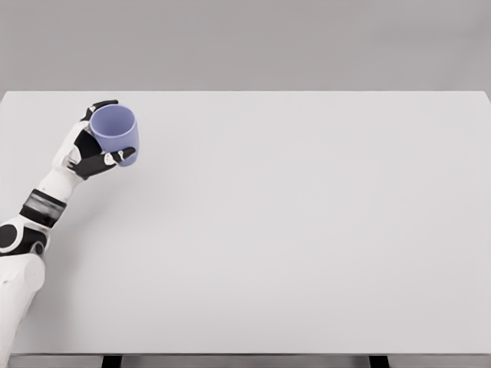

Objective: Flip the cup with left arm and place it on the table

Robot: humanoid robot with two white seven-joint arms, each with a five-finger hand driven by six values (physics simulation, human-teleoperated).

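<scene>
A lavender-blue cup [116, 133] is at the far left of the white table [291, 230], its open mouth turned up and toward me so I look into it. My left hand [98, 147] is wrapped around its side, with black fingers above the rim and a thumb across the cup's near side. The white left arm rises from the lower left corner to the hand. Whether the cup's base touches the table is unclear. No right arm shows.
The table's left edge [3, 153] lies well to the left of the hand. The front edge [245, 354] runs along the bottom, with dark legs below it. A plain grey wall stands behind.
</scene>
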